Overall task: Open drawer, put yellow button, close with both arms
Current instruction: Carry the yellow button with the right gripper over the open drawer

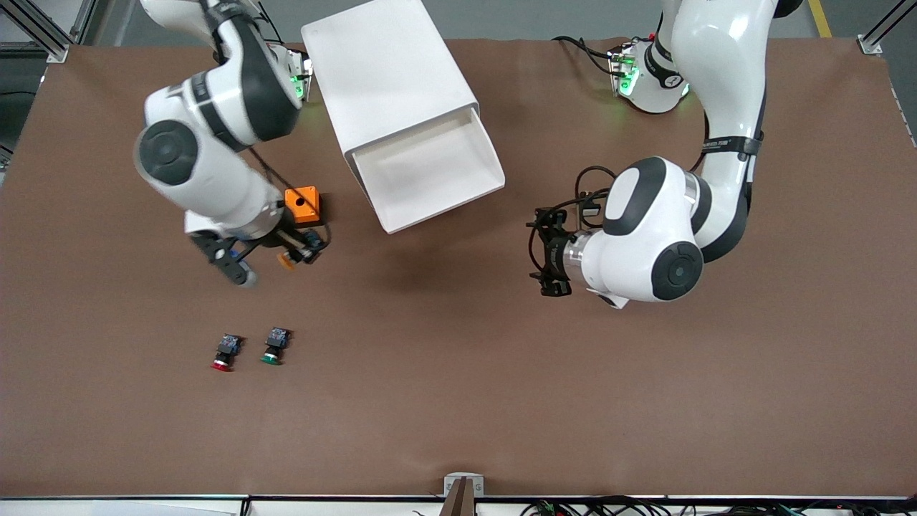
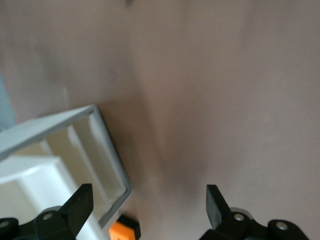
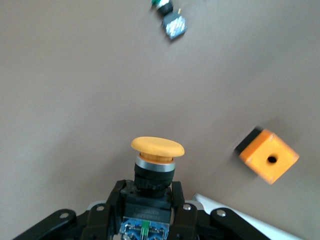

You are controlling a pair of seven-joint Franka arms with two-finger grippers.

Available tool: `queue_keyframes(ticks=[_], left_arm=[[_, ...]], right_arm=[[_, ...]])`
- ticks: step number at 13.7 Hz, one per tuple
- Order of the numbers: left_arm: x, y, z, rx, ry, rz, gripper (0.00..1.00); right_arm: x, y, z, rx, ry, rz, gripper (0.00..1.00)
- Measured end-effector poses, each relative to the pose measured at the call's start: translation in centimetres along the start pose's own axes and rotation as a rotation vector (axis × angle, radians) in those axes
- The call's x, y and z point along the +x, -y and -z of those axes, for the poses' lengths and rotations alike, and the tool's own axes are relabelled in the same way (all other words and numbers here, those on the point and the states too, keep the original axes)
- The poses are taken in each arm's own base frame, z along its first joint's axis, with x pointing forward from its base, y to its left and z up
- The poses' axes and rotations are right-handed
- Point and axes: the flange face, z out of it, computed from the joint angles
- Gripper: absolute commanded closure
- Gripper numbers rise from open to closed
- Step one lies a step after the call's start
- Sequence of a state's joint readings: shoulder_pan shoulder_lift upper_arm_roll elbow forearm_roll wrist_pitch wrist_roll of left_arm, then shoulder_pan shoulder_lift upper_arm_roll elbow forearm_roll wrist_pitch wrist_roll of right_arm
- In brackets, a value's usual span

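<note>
While the drawer (image 1: 437, 168) stands pulled out of the white cabinet (image 1: 390, 79), its shallow off-white tray bare, the yellow button (image 3: 156, 165) is held up in the air by the right gripper (image 1: 301, 252), over the brown table (image 1: 458, 401) just beside the orange box (image 1: 301, 203). The button is seen in the right wrist view as a round, flat yellow-orange cap on a silver ring and a black body, with a bluish contact block clamped between the black fingers (image 3: 176, 196). The red-capped switch (image 1: 226, 352) and the green-capped switch (image 1: 275, 345) are left side by side on the table, nearer to the front camera. The left gripper (image 1: 551, 252) is kept waiting, spread wide with nothing between its fingers (image 2: 217, 204), over the table toward the left arm's end, near the drawer's front.
</note>
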State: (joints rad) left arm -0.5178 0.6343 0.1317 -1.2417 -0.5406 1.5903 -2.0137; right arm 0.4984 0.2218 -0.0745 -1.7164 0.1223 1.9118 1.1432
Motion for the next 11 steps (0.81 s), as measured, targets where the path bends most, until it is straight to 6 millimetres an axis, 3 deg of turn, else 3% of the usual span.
queue_keyframes(ticks=[2,5,8,11], left_arm=[[0.7,-0.2,0.1,-0.022,-0.06,-0.018,0.01],[-0.4,1.1,0.8,-0.045,-0.086,-0.049,0.01],[-0.9,2.4,2.7,-0.077,-0.096,-0.158,0.01],[-1.4,3.1,5.0,-0.139,-0.074,-0.289,0.01]], right_arm=[[-2.7,1.0,-0.2,-0.003,0.0,-0.041,1.0],[-6.8,2.2,-0.6,-0.008,0.0,-0.097,1.0],[-13.1,3.6,-1.1,-0.01,-0.003,-0.128,1.0],[-17.9,4.1,-1.6,-0.015,-0.01,-0.151,1.0]])
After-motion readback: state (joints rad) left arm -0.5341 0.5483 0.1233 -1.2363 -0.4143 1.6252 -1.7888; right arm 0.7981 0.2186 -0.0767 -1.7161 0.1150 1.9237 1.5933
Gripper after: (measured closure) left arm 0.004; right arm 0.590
